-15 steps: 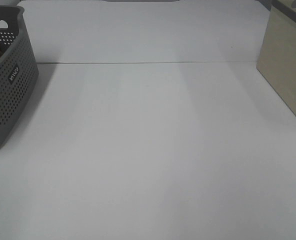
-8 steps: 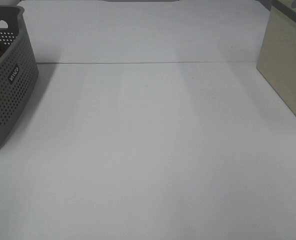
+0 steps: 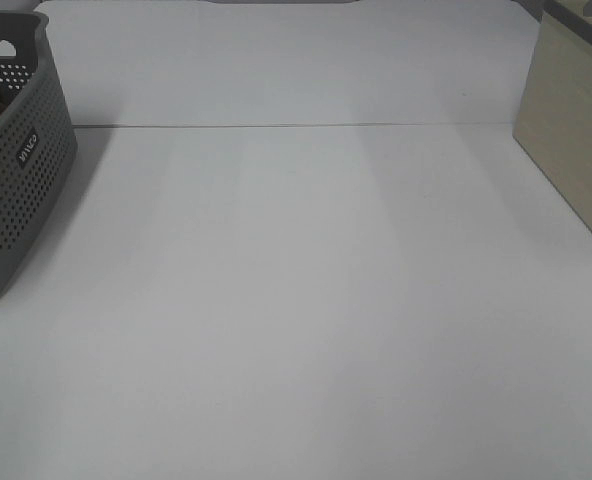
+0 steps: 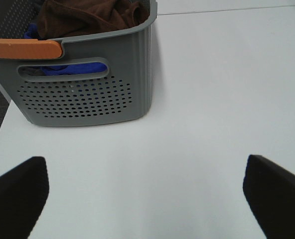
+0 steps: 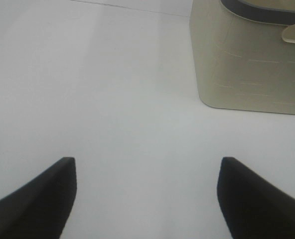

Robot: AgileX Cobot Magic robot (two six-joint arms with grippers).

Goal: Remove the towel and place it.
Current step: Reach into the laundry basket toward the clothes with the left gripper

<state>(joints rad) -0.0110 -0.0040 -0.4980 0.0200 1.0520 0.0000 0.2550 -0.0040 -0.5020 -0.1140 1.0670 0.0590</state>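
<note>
Presently the towel (image 4: 87, 17) lies bunched inside the grey basket (image 4: 82, 94) (a blue cloth (image 4: 82, 66) lies there too). The left gripper (image 4: 143, 164) and right gripper (image 5: 147, 164) both stand with jaws apart, holding nothing, over the white table (image 3: 306, 300).

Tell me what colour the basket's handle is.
Orange. The handle on the grey basket shows best in the left wrist view.

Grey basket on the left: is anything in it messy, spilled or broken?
Nothing looks spilled or broken. The grey basket stands upright on the white table. The only untidy thing is the brown towel, which lies crumpled in a heap inside the basket on top of something blue.
</note>
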